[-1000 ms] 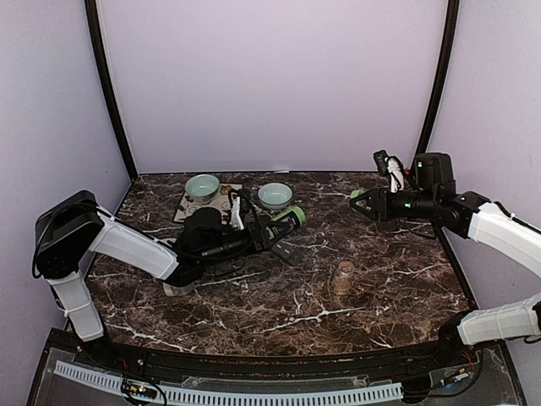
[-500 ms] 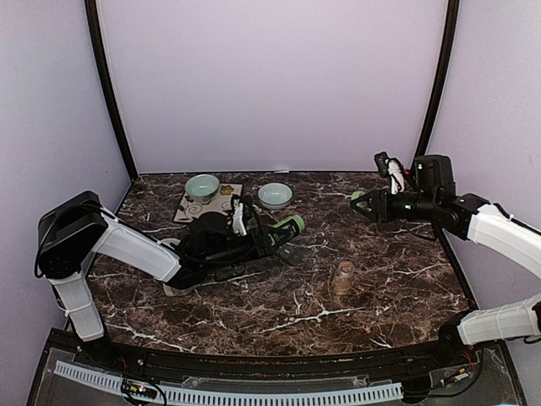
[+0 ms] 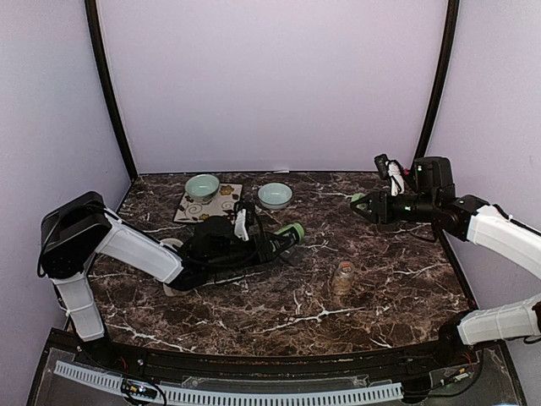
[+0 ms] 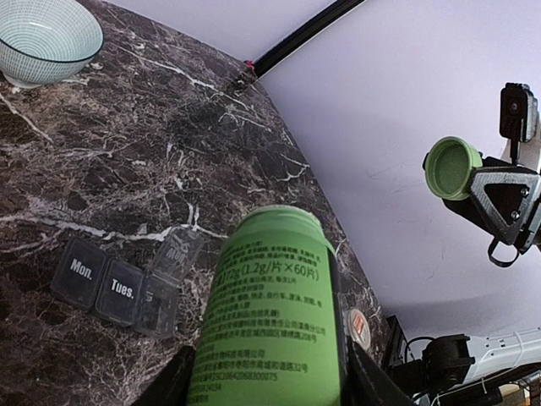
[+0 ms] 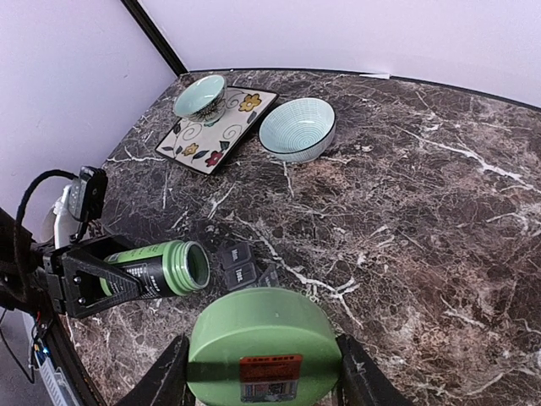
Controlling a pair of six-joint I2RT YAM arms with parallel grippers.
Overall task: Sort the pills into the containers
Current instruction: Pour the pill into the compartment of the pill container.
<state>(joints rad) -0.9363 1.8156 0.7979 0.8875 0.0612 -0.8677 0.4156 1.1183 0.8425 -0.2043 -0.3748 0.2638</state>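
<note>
Holding green bottle (image 4: 270, 317) clamped between its fingers, left gripper (image 3: 266, 241) sits lower and nearer than second ago. Bottle lies tilted, open mouth pointing past fingertips. Pill organizer (image 4: 114, 283) on table just ahead of fingertips. Right gripper (image 3: 365, 205) unmoved, pinching green cap (image 5: 264, 338).

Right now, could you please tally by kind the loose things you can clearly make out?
Bowls: 2
Patterned plate: 1
Green bottle: 1
Green lid: 1
Pill organizer: 1
Small brown bottle: 1
Total: 7
</note>
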